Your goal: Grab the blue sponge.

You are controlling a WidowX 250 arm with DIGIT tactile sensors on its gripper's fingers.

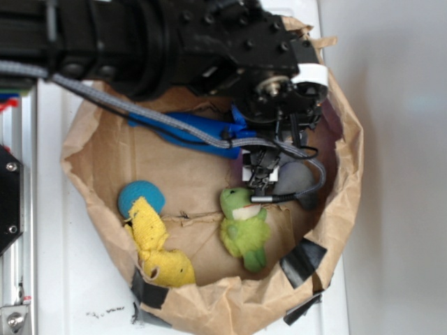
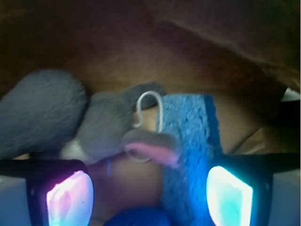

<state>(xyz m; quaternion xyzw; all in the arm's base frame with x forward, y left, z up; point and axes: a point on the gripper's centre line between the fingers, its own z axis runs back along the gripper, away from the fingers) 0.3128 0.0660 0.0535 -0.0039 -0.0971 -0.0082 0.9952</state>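
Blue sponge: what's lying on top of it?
A grey plush toy with a pinkish ear and a white cord loop overlaps the blue sponge at its left edge. What's under the sponge is hidden.

Black arm — grey braided cable.

Sponge beside plush toy
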